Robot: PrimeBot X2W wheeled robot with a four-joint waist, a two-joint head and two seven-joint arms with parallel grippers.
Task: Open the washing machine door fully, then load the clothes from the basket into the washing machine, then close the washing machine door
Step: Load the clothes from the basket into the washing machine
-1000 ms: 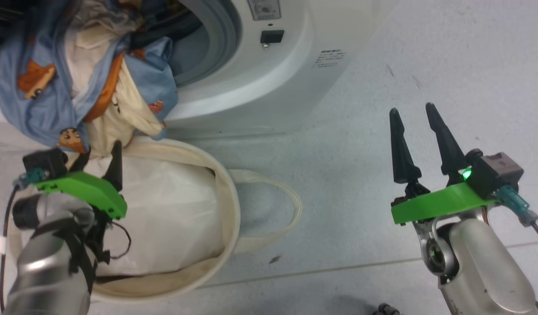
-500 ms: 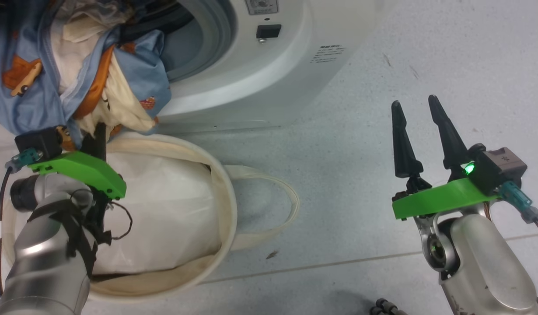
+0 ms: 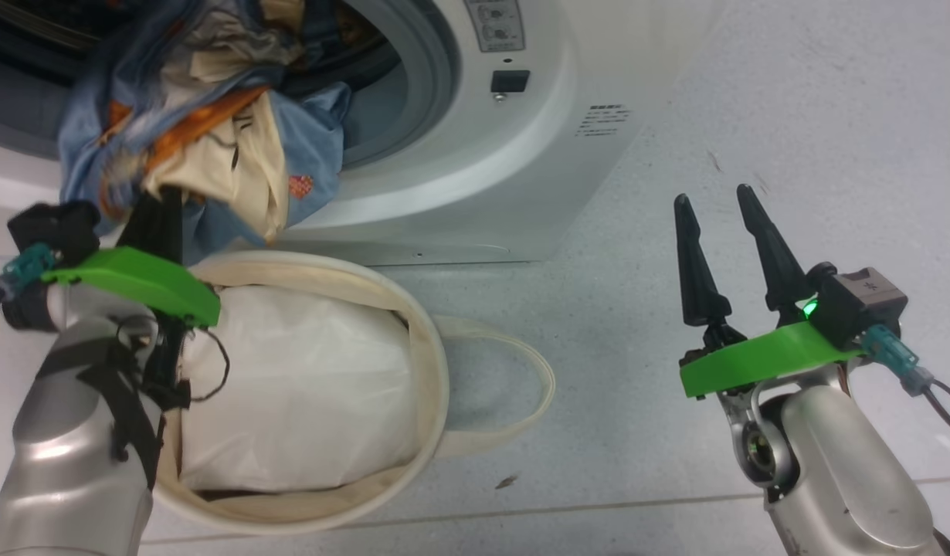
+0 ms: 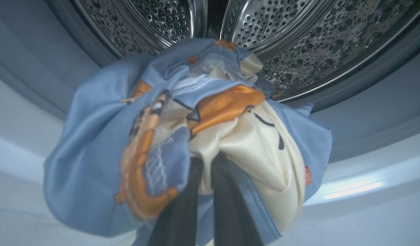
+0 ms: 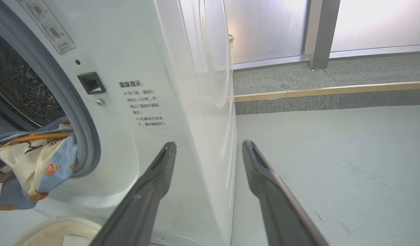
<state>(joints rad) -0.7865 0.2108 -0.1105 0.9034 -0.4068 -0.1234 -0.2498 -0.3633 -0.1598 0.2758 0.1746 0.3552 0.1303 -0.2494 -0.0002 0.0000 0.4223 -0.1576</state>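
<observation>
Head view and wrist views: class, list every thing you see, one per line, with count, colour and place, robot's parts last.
washer: one, white, top of head view, mouth open.
drum: one, steel, inside washer.
clothes: one bundle, blue, cream and orange, hanging at washer's mouth.
basket: one, cream, on floor before washer.
white bundle: one, white, in basket.
floor: one, grey, under all.
left gripper: one, dark fingers, shut on clothes.
right gripper: one, dark fingers, open, over floor at right.
</observation>
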